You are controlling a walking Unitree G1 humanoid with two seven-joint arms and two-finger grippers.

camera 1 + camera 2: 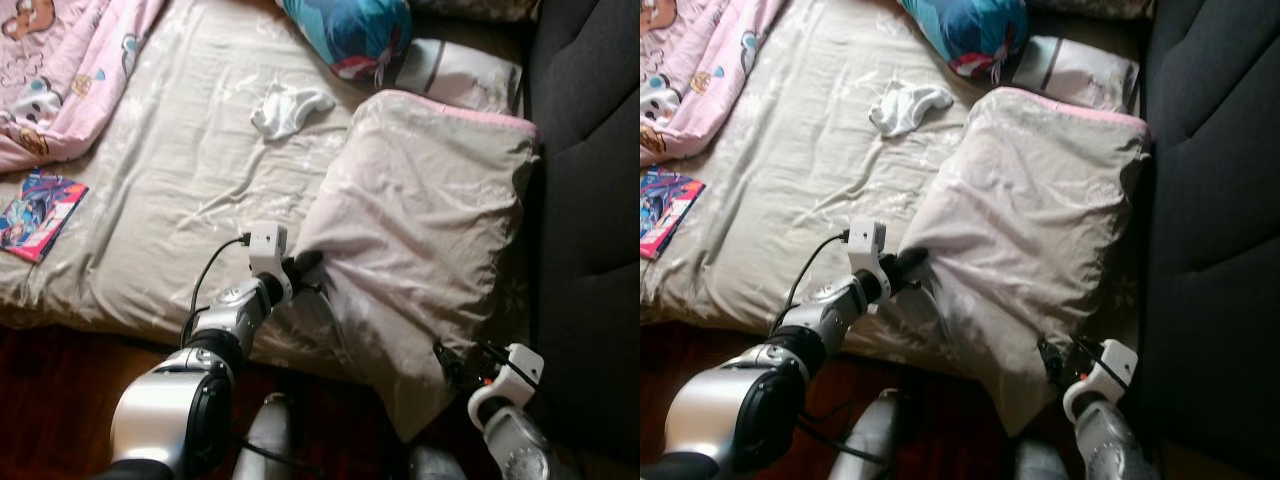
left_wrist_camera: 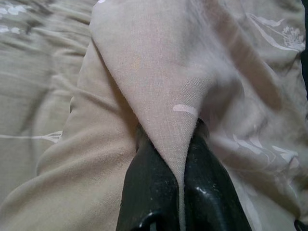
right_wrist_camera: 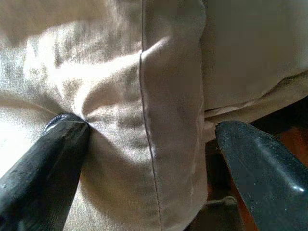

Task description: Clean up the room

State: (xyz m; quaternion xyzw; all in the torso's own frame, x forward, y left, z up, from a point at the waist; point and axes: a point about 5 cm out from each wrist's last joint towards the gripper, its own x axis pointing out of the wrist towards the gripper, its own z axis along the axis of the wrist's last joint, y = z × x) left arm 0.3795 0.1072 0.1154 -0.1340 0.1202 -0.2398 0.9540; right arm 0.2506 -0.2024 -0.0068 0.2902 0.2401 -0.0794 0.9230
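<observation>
Jaws clenched on pillow [image 1: 420, 250] left edge: left gripper [image 2: 179, 168], arm reaching forward; right gripper [image 3: 149, 144] spread wide, straddling near corner.

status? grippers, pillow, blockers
Left gripper shut on pillow edge. Right gripper open, straddling near corner. White cloth loose on bed.

Beige bed sheet beside a dark upholstered headboard.
The crumpled beige floral bed sheet [image 1: 170, 170] covers the mattress; the dark grey padded headboard [image 1: 590, 150] stands along its right side, above dark reddish wooden floor [image 1: 50, 400].
</observation>
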